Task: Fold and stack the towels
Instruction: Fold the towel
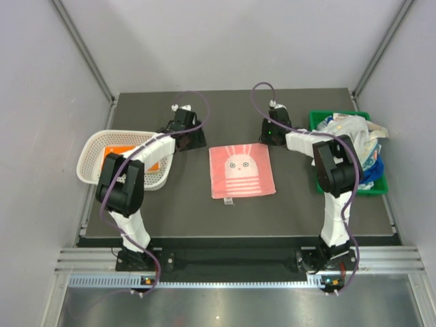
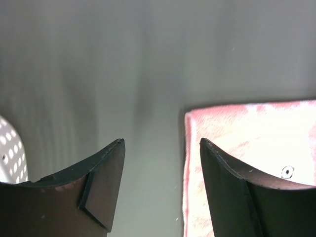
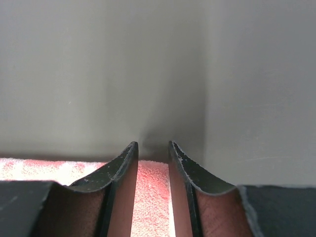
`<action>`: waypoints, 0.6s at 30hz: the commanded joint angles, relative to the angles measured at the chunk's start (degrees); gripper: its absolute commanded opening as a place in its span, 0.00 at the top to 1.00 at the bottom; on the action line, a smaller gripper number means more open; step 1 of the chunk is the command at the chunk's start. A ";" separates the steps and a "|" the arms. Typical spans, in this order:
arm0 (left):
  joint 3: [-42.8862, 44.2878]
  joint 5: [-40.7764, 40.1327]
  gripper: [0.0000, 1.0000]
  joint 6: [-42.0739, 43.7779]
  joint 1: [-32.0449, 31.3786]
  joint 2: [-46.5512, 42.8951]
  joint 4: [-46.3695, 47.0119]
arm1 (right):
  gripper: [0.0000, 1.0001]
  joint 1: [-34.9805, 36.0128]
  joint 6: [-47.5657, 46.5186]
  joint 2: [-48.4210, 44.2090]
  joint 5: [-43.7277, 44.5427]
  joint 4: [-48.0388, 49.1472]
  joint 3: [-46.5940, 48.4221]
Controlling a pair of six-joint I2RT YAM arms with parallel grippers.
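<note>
Awaiting fold: pink towel [image 1: 242, 172] with a white rabbit motif, spread flat and single-layer at the middle of the table [image 1: 177, 204]; no crease made in it.
Left gripper [image 1: 194, 139]: at the towel's far left corner; jaws wide apart, holding nothing. The left wrist view shows bare table between them and the cloth's edge under the right finger.
Right gripper [image 1: 272, 133]: at the far right corner; jaws nearly together, a narrow slit left with pink cloth showing through. Whether they pinch the cloth cannot be told.
Orange towel [image 1: 121, 151]: lying in the white mesh basket [image 1: 85, 160] at the left; its fold cannot be judged from here.
Remaining towels [image 1: 354, 133]: white and blue cloths heaped loose in the green bin [image 1: 319, 119] at the right, unfolded.
Progress, judged: early. One towel possibly put away, one laid out for its first fold, and the heap untouched; no visible stack on the table.
</note>
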 commanded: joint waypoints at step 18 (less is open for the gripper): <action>-4.15 4.01 0.37 -0.93 0.41 1.04 3.39 | 0.72 1.30 -0.81 4.37 1.12 -8.70 1.80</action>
